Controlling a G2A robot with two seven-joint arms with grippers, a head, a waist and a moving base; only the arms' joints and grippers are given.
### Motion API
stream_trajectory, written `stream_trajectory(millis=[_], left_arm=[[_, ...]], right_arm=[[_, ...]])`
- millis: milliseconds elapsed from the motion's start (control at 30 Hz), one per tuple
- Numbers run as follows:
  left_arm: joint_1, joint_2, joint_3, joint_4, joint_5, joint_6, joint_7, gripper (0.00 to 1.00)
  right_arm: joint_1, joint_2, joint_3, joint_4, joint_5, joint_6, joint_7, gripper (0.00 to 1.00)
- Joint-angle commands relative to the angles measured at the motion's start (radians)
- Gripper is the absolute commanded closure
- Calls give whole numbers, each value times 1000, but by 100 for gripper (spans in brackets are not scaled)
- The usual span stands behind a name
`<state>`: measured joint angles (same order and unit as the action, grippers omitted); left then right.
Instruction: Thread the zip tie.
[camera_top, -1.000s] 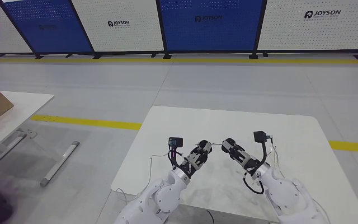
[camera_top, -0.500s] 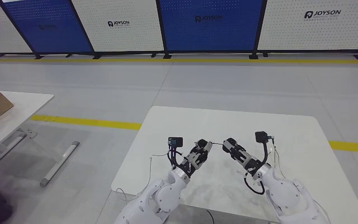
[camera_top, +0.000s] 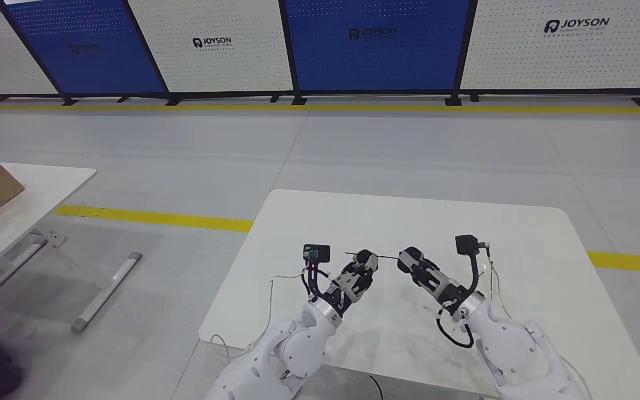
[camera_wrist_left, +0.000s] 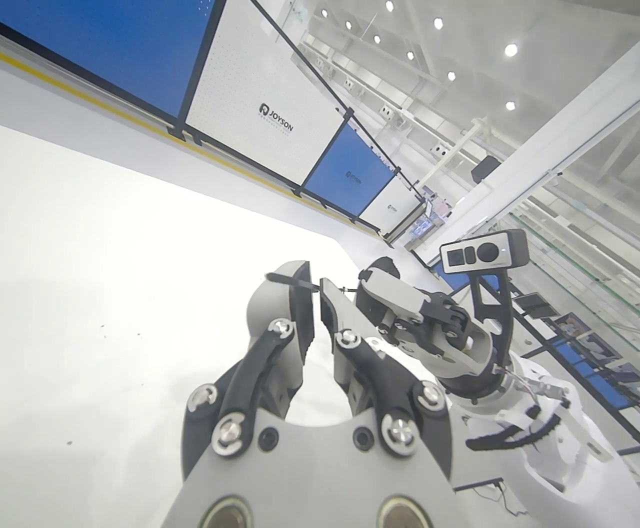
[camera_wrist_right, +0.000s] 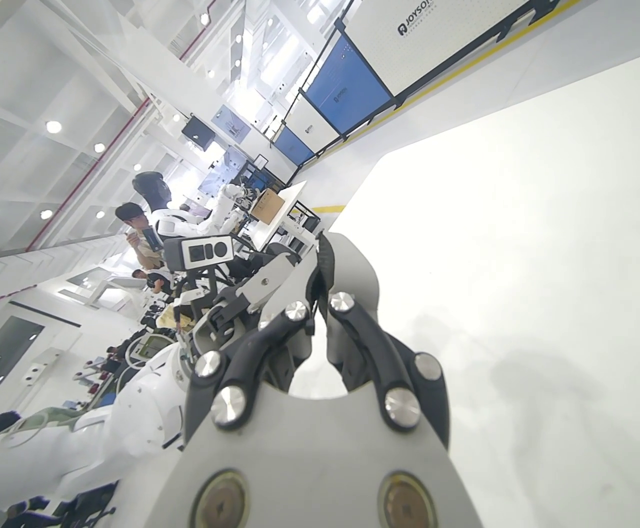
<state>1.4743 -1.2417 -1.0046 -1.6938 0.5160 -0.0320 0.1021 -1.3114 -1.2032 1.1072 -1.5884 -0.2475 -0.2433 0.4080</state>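
A thin black zip tie (camera_top: 347, 255) is held level just above the white table (camera_top: 500, 230), between the two grippers near the table's middle. My left gripper (camera_top: 362, 262) is slightly open around it. In the left wrist view the tie (camera_wrist_left: 280, 278) crosses the fingertips of the left gripper (camera_wrist_left: 315, 287), and a short end sticks out past the far finger. My right gripper (camera_top: 406, 260) faces the left one tip to tip and is shut on the other end of the tie. In its own view the right gripper (camera_wrist_right: 322, 245) has its pads pressed together, hiding the tie.
Bare tabletop lies beyond and on both sides of the grippers. The table's front edge (camera_top: 300, 350) runs close under the arms. A second white table (camera_top: 40, 185) stands off to the left across a floor gap.
The tie's free end now pokes out past the left gripper on the side away from the right gripper. The gap between the two grippers has stayed small, and both arms have barely moved.
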Motion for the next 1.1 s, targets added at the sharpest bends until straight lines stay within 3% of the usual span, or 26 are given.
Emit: stream_trajectory(millis=[0, 33, 67, 300, 367, 500, 867, 1067], left_arm=[[-3, -1, 1, 1, 0, 3, -2, 73], [-4, -2, 1, 2, 0, 4, -3, 65], [-5, -2, 2, 3, 0, 5, -4, 64], [-16, -6, 3, 13, 0, 13, -9, 73], [-20, -7, 3, 17, -2, 15, -10, 78], [-26, -9, 4, 23, -3, 17, -12, 100], [-29, -13, 2, 27, -6, 8, -12, 100], [-20, -12, -1, 18, -5, -19, -21, 100]], right_arm=[[0, 0, 1, -1, -1, 0, 1, 100], [0, 0, 1, -1, -2, 0, 2, 100], [0, 0, 2, -2, -3, 0, 3, 100], [1, -1, 3, -5, -9, -1, 10, 100], [2, -1, 3, -5, -11, -2, 14, 100], [4, -2, 2, -2, -13, -3, 18, 100], [13, -5, -1, 3, -10, -2, 17, 100], [22, -8, -10, 11, -14, 5, 24, 100]])
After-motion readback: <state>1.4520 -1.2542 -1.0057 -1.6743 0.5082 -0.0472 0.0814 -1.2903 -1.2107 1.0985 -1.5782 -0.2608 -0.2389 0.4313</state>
